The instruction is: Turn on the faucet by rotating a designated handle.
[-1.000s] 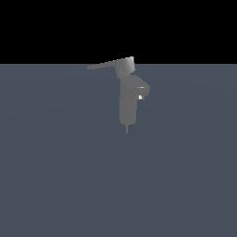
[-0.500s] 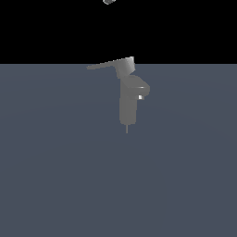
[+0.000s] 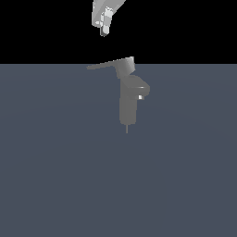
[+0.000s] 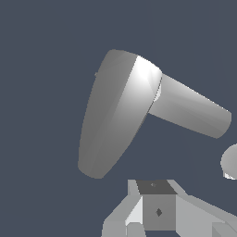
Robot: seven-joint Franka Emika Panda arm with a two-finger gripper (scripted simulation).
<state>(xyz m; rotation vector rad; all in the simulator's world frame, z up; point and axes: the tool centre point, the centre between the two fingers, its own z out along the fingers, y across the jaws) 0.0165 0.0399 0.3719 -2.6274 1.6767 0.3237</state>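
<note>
pincer (image 3: 104,30) descended; handle (image 3: 107,65) points exterior view's left.

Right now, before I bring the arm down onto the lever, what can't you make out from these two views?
- Gripper: exterior view's top edge cuts off the arm; jaw opening unclear. Wrist view shows only its base at the frame edge.
- Handle: the gap between it and the gripper can't be judged.
- Faucet: in the wrist view the handle covers most of it.
- Spout: outlet too small to read.

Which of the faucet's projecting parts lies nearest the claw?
The handle, the long flat bar on top, reaching toward the exterior view's left below the claw. The stubby spout and thin pin sit lower.
</note>
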